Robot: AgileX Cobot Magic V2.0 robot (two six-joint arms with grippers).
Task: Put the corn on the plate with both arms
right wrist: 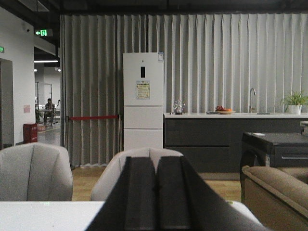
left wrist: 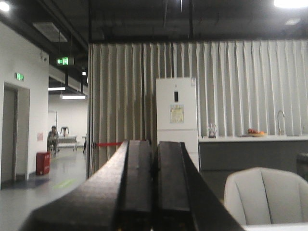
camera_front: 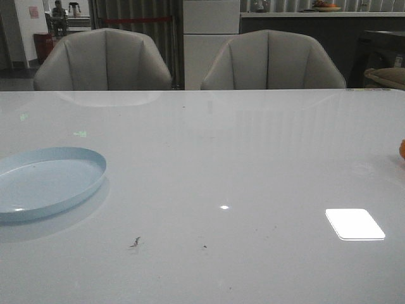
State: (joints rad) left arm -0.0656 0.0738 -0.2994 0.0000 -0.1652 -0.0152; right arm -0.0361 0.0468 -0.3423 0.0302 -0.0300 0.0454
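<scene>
Since the plate (camera_front: 47, 180) at the lower left of the front view holds nothing, we judge the task barely begun: picking up, carrying and placing all remain. We see the corn (camera_front: 402, 149) only as an orange sliver at the right edge, mid-height, well apart from the plate; its long axis and pointing we cannot tell. Our left gripper (left wrist: 155, 190) and right gripper (right wrist: 155, 192) both have fingers pressed together, holding nothing, aimed across the room
</scene>
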